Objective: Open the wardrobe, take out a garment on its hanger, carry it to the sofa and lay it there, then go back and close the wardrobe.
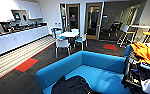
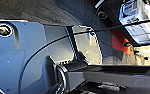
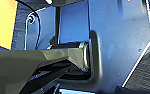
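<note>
Garment, black, heaped on the seat of the blue sofa at the head view's lower edge, grippers' grip impossible to tell from either wrist view, white table with chairs beyond, white kitchen counter left.

We see white table w/ white chairs mid-room, kitchen counter along wall, orange cloth on cart.

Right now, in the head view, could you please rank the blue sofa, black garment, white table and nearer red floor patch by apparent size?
1. Blue sofa
2. Black garment, enlarged by nearness
3. Nearer red floor patch and white table: too alike to rank
</note>
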